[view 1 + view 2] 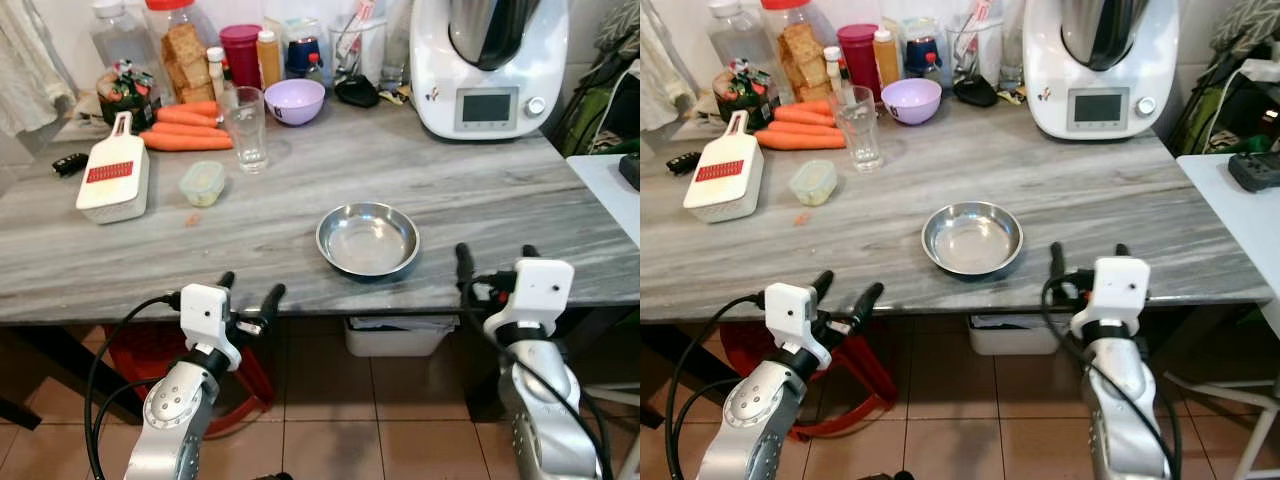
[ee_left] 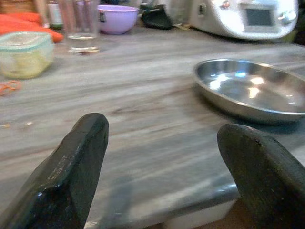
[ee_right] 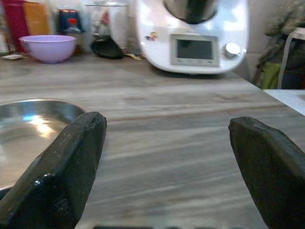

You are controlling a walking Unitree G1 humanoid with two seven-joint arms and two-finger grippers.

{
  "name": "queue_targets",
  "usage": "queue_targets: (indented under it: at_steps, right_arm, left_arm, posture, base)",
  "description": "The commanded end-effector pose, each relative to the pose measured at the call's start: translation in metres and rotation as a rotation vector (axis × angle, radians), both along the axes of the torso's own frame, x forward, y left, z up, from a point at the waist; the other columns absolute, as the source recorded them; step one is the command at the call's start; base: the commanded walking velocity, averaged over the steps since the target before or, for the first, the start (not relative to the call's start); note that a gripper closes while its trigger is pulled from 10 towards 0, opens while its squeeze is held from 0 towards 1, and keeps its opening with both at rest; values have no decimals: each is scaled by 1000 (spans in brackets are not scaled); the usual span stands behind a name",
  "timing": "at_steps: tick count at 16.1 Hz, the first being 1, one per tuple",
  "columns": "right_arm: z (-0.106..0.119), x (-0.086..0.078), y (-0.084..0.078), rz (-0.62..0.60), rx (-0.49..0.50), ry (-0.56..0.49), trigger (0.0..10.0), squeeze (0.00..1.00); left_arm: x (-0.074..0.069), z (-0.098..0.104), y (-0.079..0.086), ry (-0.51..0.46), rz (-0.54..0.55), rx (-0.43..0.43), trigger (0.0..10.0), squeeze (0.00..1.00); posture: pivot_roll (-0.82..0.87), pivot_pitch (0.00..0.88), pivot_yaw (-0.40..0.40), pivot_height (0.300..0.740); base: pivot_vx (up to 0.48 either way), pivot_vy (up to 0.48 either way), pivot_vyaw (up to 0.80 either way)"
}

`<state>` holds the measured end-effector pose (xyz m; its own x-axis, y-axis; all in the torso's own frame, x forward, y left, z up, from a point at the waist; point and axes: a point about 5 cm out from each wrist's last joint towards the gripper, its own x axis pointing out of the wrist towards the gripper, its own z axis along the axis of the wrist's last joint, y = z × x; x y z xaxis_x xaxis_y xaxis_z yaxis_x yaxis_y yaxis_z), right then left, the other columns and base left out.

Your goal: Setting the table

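Observation:
A shallow steel plate [image 1: 368,239] lies empty near the front edge of the grey wooden table [image 1: 480,190]. Farther back stand a clear drinking glass [image 1: 247,129] and a lilac bowl [image 1: 294,101]. My left gripper [image 1: 249,291] is open at the table's front edge, left of the plate, nothing between its fingers [image 2: 71,167]. My right gripper [image 1: 496,259] is open at the same edge, just right of the plate, also empty. In the left wrist view the plate [image 2: 252,88] lies ahead and to one side, and in the right wrist view its rim [image 3: 33,117] shows beside one finger [image 3: 66,167].
A white slicer [image 1: 114,177], a small lidded tub [image 1: 203,183], carrots [image 1: 186,128], jars and bottles crowd the back left. A white kitchen machine [image 1: 490,65] stands at the back right. A white side table [image 1: 610,190] is at right. Under the table sit a red stool [image 1: 150,350] and a white bin [image 1: 395,336].

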<state>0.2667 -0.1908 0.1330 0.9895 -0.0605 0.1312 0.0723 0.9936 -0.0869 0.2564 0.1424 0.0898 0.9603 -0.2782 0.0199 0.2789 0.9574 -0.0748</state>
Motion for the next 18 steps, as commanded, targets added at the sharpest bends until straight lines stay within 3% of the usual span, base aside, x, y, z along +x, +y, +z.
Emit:
queue_targets:
  at_steps: [1,3,4,5,8,14,18]
  right_arm:
    - [5,-2,5,11,2,0,10000,804]
    - [8,3,5,2,15,12,10000,369]
    - [9,3,5,1,17,16,10000,369]
    - [10,5,3,-2,24,15,10000,39]
    - [16,7,3,6,22,11,10000,0]
    - [14,10,8,35,79,30,10000,0]
    - [14,16,16,60,59,43,10000,0]
  left_arm:
    - [2,-1,7,5,55,29,10000,0]
    - [4,-3,10,13,106,47,10000,0]
    - [5,-3,10,13,114,54,10000,0]
    - [6,-3,10,17,121,60,10000,0]
    - [8,-3,8,14,137,80,10000,0]
    - [12,-2,7,10,145,92,10000,0]
    - [13,-2,5,5,137,96,10000,0]
  posture:
    - [-83,74,56,740]
    - [-83,74,56,740]
    - [-83,74,56,740]
    - [-82,74,53,740]
    - [-83,69,52,740]
    - [-82,65,53,740]
    - [-78,62,57,740]
  base:
    - [0,0,0]
    - [0,0,-516]
    - [0,0,-613]
    - [0,0,-606]
    - [0,0,0]
    - [-274,0,0]
    - [-279,0,0]
